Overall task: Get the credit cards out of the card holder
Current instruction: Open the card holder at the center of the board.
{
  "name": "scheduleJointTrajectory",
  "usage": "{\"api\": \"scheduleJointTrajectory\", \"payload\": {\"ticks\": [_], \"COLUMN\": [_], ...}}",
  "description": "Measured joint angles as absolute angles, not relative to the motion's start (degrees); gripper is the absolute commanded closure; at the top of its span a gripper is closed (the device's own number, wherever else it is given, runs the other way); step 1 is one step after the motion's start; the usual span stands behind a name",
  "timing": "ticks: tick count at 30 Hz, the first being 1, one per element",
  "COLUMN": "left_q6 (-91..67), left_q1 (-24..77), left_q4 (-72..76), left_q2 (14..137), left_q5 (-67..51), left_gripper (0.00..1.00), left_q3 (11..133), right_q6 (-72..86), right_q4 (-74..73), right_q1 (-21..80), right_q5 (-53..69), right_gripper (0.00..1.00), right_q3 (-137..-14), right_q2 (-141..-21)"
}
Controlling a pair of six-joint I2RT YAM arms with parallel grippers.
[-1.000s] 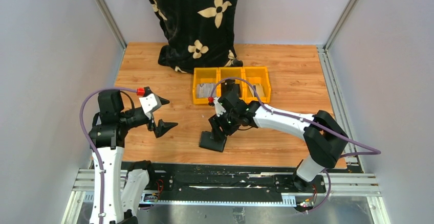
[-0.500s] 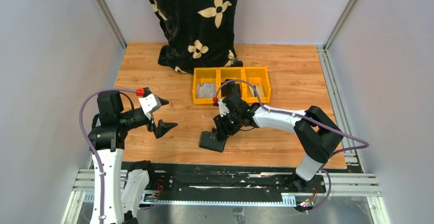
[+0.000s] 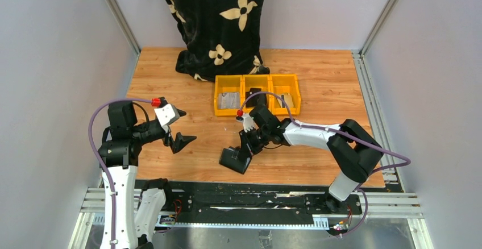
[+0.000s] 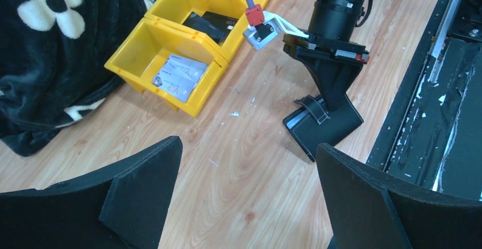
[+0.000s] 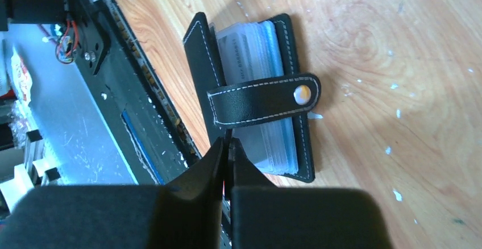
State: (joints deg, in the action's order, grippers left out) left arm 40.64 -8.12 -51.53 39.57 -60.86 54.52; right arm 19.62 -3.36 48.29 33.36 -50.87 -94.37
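I have the right gripper [image 5: 227, 146] down on the holder [image 4: 324, 128], which lies on the wood table [image 3: 318, 78] near its front edge; the fingers are pressed together with no gap, tips at the holder's near cover edge, and I cannot tell if they nip that edge. The holder's long side runs in line with the fingers; the strap [image 5: 261, 100] crosses it, and its metal snap [image 5: 301, 94], off to one side of the tips, looks unfastened. So I judge the strap is already undone. The holder is black, leather-like, white-stitched; the cards [image 5: 250, 44] show as a pale stack in clear sleeves. The left gripper [image 4: 249, 146] is spread wide, well apart; the right arm is nearer.
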Motion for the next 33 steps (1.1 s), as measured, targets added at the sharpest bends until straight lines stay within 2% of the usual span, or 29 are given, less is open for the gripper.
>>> {"api": "scheduleJointTrajectory", "payload": {"ticks": [6,10,17,21,26,33], "left_q6": [39.59,39.33,36.1,30.41,27.57,27.44], "left_q1": [-8.12,-8.12,-8.12,-7.99,-7.25,-7.01], "left_q4": [-51.55,-51.51,-48.16,-46.61,-45.12,-42.89], "left_q2": [39.46,39.29,39.18,38.41,35.22,32.01], "left_q5": [-60.18,-59.46,-54.0,-54.61,-57.58,-58.94], "left_gripper": [0.0,0.0,0.0,0.0,0.0,0.0], "left_q3": [54.76,55.64,56.23,59.35,60.34,56.49], "right_q6": [24.77,30.37,45.3,52.21,58.59,63.44], "right_q4": [0.38,-3.7,-13.45,-18.65,-23.31,-25.3], "right_q1": [48.21,48.31,53.54,58.11,62.19,65.73], "right_q5": [36.49,33.89,5.15,-7.53,-16.08,-19.57], "right_gripper": [1.0,1.0,1.0,1.0,1.0,1.0], "right_q3": [-49.67,-53.82,-70.46,-80.84,-92.62,-99.68], "right_q2": [-94.08,-91.81,-84.01,-84.84,-91.22,-97.86]}}
